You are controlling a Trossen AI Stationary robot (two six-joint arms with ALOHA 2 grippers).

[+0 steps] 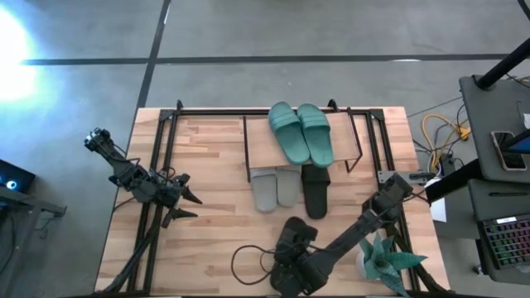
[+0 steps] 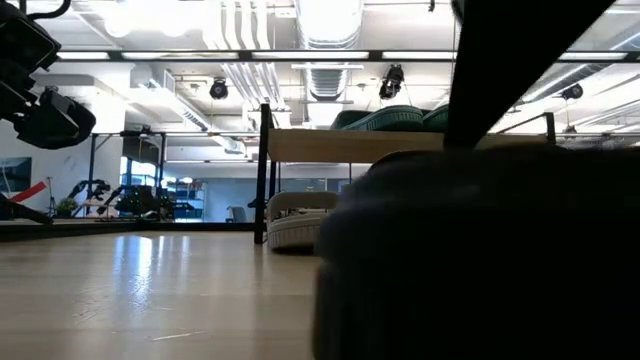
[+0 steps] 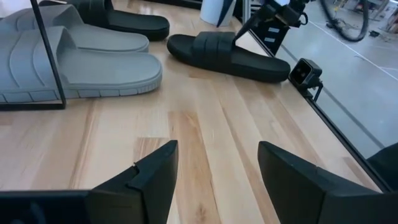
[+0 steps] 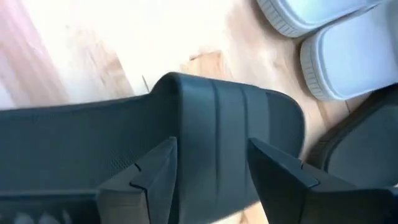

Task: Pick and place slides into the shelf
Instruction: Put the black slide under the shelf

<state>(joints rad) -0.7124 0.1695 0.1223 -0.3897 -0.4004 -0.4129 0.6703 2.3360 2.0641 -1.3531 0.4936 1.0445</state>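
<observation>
The shelf (image 1: pixel 302 147) stands at the table's far middle, with the teal slides (image 1: pixel 300 132) on its plank top. Under it rest the grey slides (image 1: pixel 275 187) and one black slide (image 1: pixel 315 189). The other black slide (image 1: pixel 296 240) lies flat on the table nearer the near edge, also visible as the black slide (image 3: pixel 227 55) in the left wrist view. My right gripper (image 4: pixel 211 165) is open, pointing down over this slide's strap (image 4: pixel 217 118), one finger on each side. My left gripper (image 3: pixel 217 168) is open above bare table on the left. My right gripper comes at the near black slide from above, with its open fingers (image 4: pixel 155 174) lying across the strap. The slide rests flat on the table. I cannot tell whether the fingers touch it.
A teal plant-like object (image 1: pixel 385 261) sits at the near right corner and a dark cable (image 1: pixel 248 257) loops in the air from my right arm. Black frame rails (image 1: pixel 157 165) run along the left side. A small camera (image 3: pixel 305 71) stands at the near edge. In the low view a dark mass fills the right half.
</observation>
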